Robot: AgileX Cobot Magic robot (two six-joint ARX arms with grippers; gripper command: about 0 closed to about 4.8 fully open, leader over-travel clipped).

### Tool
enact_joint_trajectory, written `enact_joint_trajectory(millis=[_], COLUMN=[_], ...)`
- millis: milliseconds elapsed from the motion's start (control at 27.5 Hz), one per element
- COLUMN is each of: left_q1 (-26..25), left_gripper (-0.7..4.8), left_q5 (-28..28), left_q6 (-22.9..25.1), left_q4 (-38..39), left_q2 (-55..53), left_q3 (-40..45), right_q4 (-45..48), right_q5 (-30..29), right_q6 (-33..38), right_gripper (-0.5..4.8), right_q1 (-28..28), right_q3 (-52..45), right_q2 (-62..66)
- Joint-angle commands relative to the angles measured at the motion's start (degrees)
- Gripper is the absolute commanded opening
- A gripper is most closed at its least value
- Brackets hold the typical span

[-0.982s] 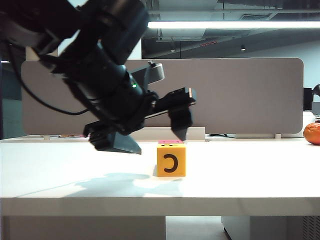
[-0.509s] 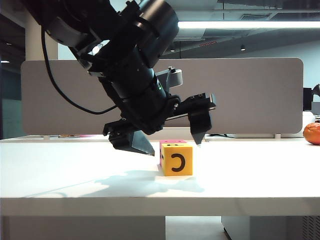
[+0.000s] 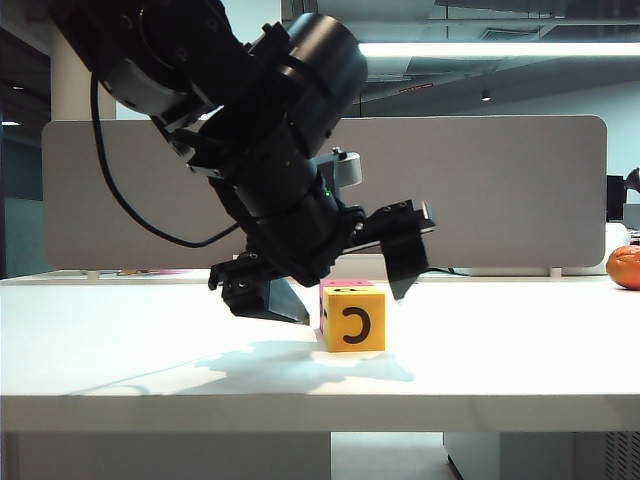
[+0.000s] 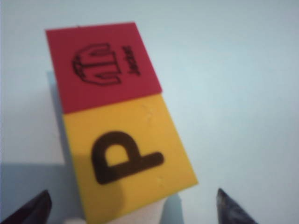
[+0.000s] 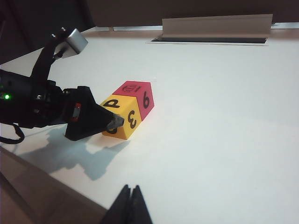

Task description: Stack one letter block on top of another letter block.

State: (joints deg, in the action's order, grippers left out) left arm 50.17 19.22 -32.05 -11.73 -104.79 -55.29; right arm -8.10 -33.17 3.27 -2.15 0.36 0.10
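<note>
We see the yellow block nearest on the white table, face "C" toward us, the pink-red block touching its far side. Left gripper spread wide, fingertips either side of the yellow block, not gripping. Right gripper pinched closed, well apart.

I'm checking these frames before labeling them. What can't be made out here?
Red block: exterior view, almost wholly hidden behind the yellow block.
Print on the red block's top: left wrist view, blurred.
Left tool, open over the yellow block: left wrist view's edge cuts off most of it.
Right tool, shut, short of the blocks: right wrist view's edge crops it.
</note>
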Motion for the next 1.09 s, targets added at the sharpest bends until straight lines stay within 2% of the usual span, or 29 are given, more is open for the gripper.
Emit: enact_joint_trajectory(millis=[36, 73, 182, 436, 618, 982, 1091], left_q1=[0.15, 0.15, 0.15, 0.15, 0.17, 0.22, 0.20], left_gripper=[4.79, 4.75, 3.51, 1.84, 1.81, 1.81, 1.81], left_q5=[1.81, 1.75, 2.05, 2.45, 1.99, -3.74, -3.85], left_q6=[-0.31, -0.33, -0.26, 0.15, 0.20, 0.76, 5.57], left_q4=[-1.11, -1.31, -2.67, -4.26, -4.04, -2.16, -2.05], left_q2=[-0.50, -0.70, -1.09, -1.44, -0.98, 4.57, 5.73], left_q3=[-0.68, -0.70, -0.70, -0.70, -0.70, -0.70, -0.72], right_q4=[0.68, 0.68, 0.68, 0.68, 0.68, 0.68, 0.68], right_q5=[-0.02, -0.02, 0.00, 0.00, 0.00, 0.00, 0.00], right_q6=[0.11, 0.11, 0.11, 0.09, 0.09, 0.11, 0.09], right_gripper=[-0.06, -0.06, -0.06, -0.06, -0.06, -0.06, -0.06], right_q1=[-0.02, -0.02, -0.02, -0.02, -0.02, -0.02, -0.04], right_q3=[-0.15, -0.15, -0.15, -0.15, -0.15, -0.15, -0.15], right_q2=[-0.11, -0.11, -0.11, -0.11, -0.11, -0.11, -0.11])
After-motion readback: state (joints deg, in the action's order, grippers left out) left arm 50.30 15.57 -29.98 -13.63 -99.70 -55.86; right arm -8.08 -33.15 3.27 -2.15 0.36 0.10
